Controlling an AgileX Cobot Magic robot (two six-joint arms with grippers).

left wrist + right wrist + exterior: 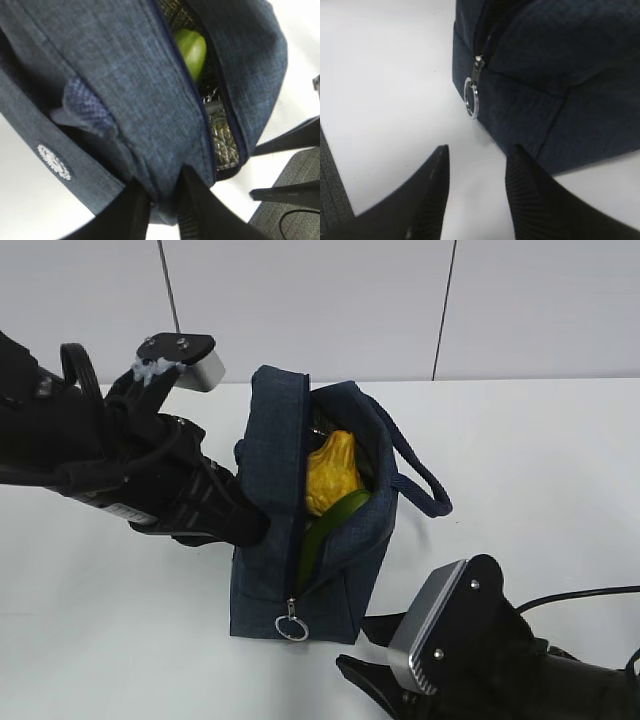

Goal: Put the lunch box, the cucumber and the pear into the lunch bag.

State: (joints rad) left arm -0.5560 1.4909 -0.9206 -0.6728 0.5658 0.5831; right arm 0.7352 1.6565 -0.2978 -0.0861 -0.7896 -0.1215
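You see the bag point(300, 540) standing upright on the white tabletop point(520, 470), its zipper undone along the top and front, the ring pull point(292, 627) hanging low at the front edge. Inside the opening, the pear point(332, 472) sits above the cucumber point(330, 525), which slants toward the front; the lunch box cannot be made out in any view. Your left gripper point(161, 197) is at the bag's left wall, its fingers point(137, 212) pinching a fold of the fabric. Your right gripper point(477, 172) rests low over the tabletop just before the ring pull, fingers point(435, 185) parted and holding nothing, apart from the bag. The strap point(420, 485) loops out on the right.
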